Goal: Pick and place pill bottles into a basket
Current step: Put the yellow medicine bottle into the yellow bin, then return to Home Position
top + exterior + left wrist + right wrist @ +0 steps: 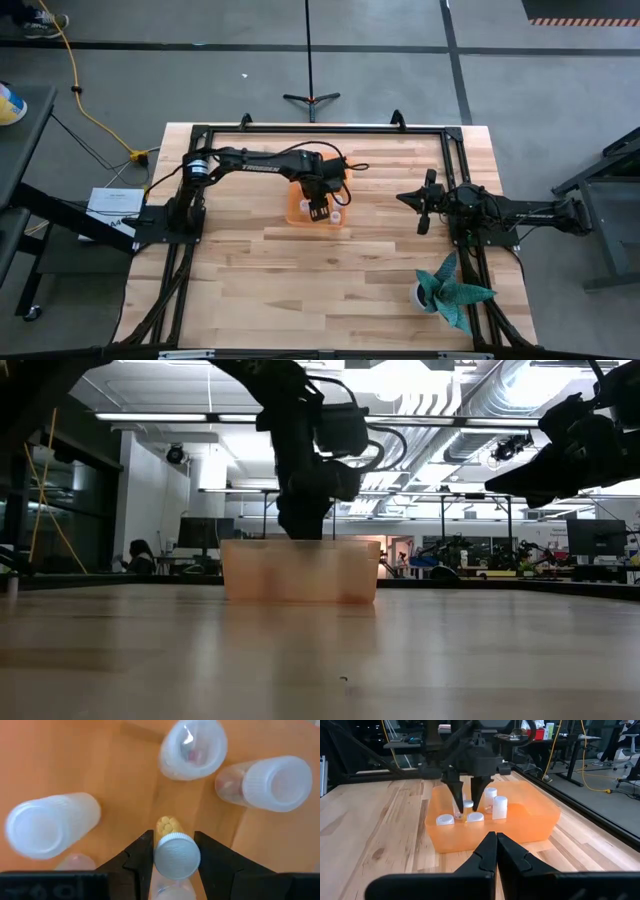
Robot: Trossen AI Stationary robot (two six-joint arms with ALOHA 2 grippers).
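Note:
The orange basket (pixel 298 212) stands mid-table and also shows in the low view (pixel 300 572) and the right wrist view (pixel 530 817). My left gripper (pixel 175 857) reaches down into it, part open around one pill bottle (pixel 176 855) with yellow pills inside. Several other pill bottles are in the basket: one stands upright, two more stand beyond it (pixel 192 747) (pixel 270 782), and others stand behind it in the right wrist view (pixel 499 806). My right gripper (pixel 496 840) is shut and empty, above the table to the basket's right (pixel 424 205). My left gripper has the bottle's white cap (pixel 162 862) between its two fingers, one on each side. The fingers (pixel 455 795) come from above and point down into the basket. The bottle stands about upright, cap up (pixel 468 805). Whether its base rests on the basket floor, I cannot tell.
A white pot with a teal plant (pixel 450 290) stands near the table's front right. Black frame rails run along the table's edges (pixel 320 128). Bare wood lies in front of the basket (pixel 300 290).

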